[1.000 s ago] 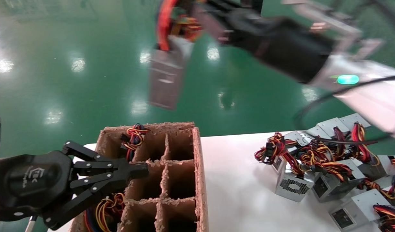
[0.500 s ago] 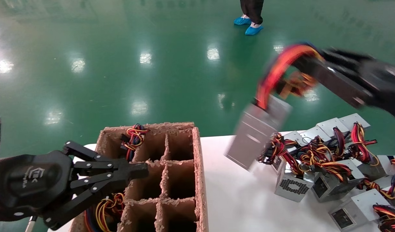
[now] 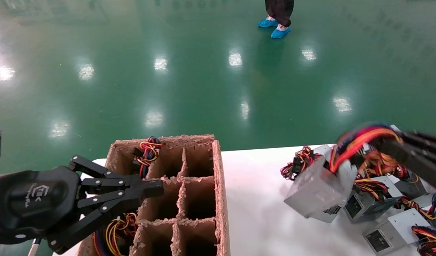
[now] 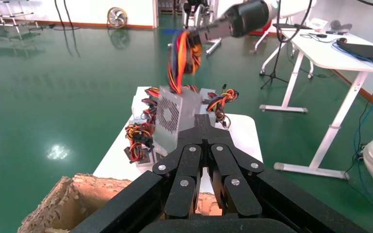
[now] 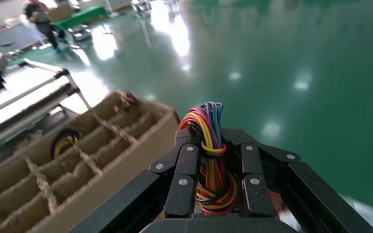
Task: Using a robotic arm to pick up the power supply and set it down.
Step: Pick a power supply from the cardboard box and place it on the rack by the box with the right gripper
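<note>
Right gripper (image 5: 212, 167) jaws clenched on the power supply's (image 3: 315, 190) wire bundle (image 5: 211, 145); the box hangs tilted at the counter (image 3: 260, 209). Left gripper (image 3: 152, 188) jaws closed, empty, over the cardboard crate (image 3: 219, 185).

Silver-grey power supply (image 3: 315, 190) tilted, hung by its wire bundle (image 3: 360, 140) — right end effector (image 3: 399, 147) clamped on it

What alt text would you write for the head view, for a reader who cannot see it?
The right gripper holds a silver power supply by its wire bundle, tilted beside the pile of other power supplies on the white table. The left gripper, fingers shut, sits over a divided cardboard box.
</note>
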